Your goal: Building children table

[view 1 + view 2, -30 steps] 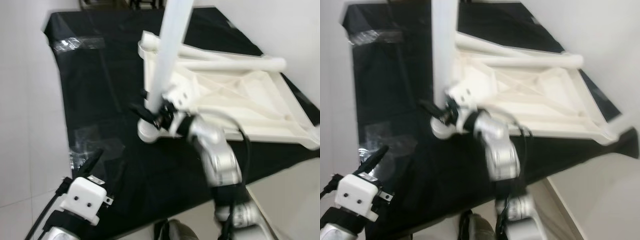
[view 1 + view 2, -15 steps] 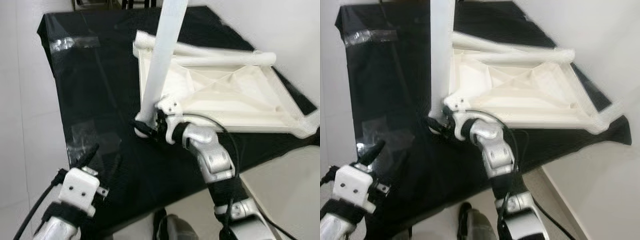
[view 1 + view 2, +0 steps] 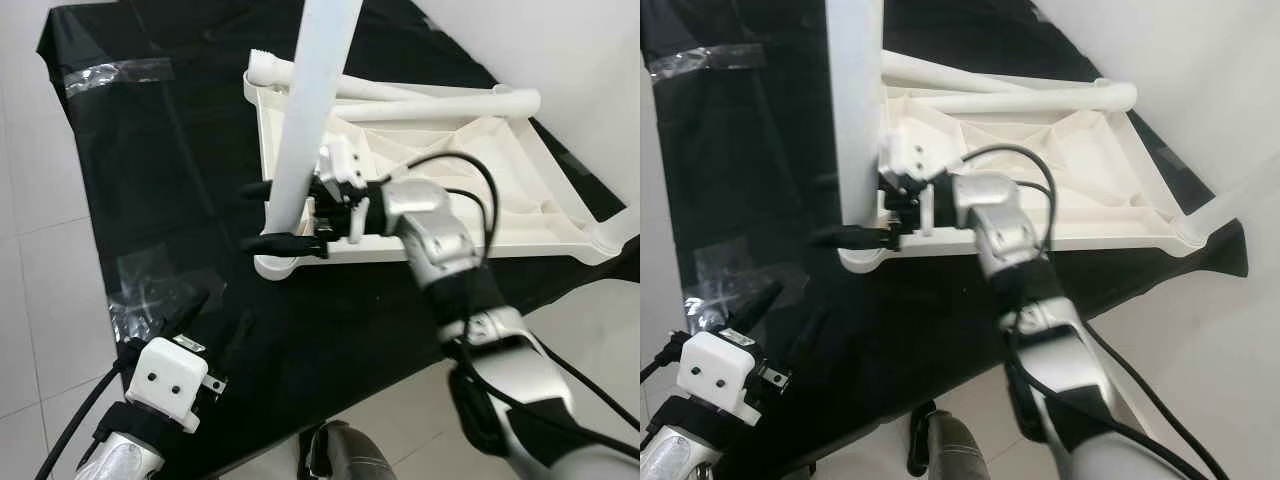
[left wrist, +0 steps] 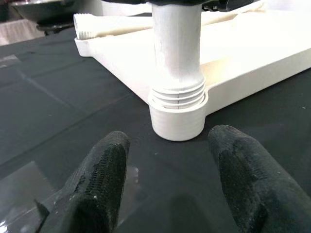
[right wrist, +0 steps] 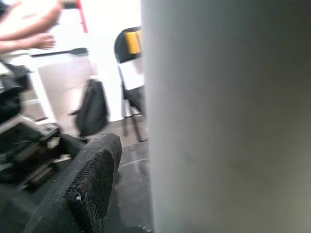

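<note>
Right gripper [image 3: 268, 214] fingers spread, left gripper [image 4: 167, 160] fingers apart

1 white tabletop [image 3: 480, 190], upside down at the frame's centre; 4 white legs: 2 upright legs [image 3: 310, 110], 2 loose legs [image 3: 440, 100] lying at its upper edge.

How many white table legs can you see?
4: two legs stand upright in the tabletop's near corner sockets; two more lie side by side across the upside-down tabletop. Others may be hidden.
</note>
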`<state>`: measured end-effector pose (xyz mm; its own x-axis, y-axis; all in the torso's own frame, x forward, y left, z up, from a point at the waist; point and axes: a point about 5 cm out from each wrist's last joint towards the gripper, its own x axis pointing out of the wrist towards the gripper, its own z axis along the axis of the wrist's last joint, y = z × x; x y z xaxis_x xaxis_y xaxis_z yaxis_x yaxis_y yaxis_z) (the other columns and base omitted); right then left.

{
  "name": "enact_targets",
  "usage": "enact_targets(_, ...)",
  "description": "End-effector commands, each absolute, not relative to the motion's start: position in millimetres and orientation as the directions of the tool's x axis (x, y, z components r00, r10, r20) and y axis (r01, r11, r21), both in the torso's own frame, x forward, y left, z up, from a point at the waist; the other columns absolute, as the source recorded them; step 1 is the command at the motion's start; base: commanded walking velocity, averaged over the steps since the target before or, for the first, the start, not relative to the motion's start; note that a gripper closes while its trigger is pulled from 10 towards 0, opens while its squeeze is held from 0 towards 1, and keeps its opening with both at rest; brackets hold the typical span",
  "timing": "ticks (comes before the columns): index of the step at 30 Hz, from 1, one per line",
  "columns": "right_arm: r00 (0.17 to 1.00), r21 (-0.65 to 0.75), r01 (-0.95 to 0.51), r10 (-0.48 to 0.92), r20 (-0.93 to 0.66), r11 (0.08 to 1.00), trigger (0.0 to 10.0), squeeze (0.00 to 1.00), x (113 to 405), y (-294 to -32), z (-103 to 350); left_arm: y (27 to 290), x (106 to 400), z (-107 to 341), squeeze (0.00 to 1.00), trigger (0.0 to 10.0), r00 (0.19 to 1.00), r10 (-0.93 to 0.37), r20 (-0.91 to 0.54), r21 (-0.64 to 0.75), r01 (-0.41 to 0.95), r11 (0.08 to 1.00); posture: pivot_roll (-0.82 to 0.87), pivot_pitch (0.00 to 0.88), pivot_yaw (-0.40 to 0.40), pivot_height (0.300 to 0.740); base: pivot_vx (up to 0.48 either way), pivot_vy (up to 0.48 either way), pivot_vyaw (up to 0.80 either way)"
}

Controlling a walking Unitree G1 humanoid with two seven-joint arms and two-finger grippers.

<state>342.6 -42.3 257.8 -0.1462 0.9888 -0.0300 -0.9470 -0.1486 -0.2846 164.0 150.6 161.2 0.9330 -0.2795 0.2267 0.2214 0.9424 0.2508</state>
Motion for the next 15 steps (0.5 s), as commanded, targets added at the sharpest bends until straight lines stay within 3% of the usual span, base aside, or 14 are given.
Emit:
enact_targets(1,-0.184,-0.278,-0.943,0.982,-0.031,-0.185,6.2,0.0,342,-40,256,149,162,155,0.0,10.0,0.936,-0.284,0.206,0.237,0.234,0.943,0.29,0.272,-0.19,0.74,0.0,0.0,0.0)
enact_targets(2,-0.208,-0.274,-0.939,0.977,-0.038,-0.21,2.9,0.0,342,-38,257,149,161,155,0.0,10.0,0.936,-0.286,0.204,0.236,0.236,0.943,0.29,0.272,-0.19,0.74,0.0,0.0,0.0)
enact_targets(3,-0.224,-0.272,-0.935,0.974,-0.042,-0.227,2.9,0.0,343,-36,257,148,161,155,0.0,10.0,0.936,-0.287,0.203,0.236,0.237,0.942,0.29,0.272,-0.19,0.74,0.0,0.0,0.0)
enact_targets(4,-0.255,-0.265,-0.929,0.966,-0.05,-0.258,0.0,0.0,343,-35,258,148,161,155,0.0,10.0,0.936,-0.288,0.201,0.235,0.239,0.942,0.3,0.271,-0.188,0.74,0.0,0.0,0.0)
enact_targets(11,-0.295,-0.248,-0.921,0.954,-0.057,-0.299,0.0,0.0,345,-39,258,148,161,154,0.0,10.0,0.936,-0.291,0.198,0.233,0.244,0.942,0.29,0.269,-0.186,0.74,0.0,0.0,0.0)
enact_targets(15,-0.212,-0.269,-0.938,0.976,-0.06,-0.22,0.0,0.0,349,-48,252,147,161,154,0.0,10.0,0.935,-0.294,0.199,0.231,0.247,0.941,0.28,0.274,-0.194,0.74,0.0,0.0,0.0)
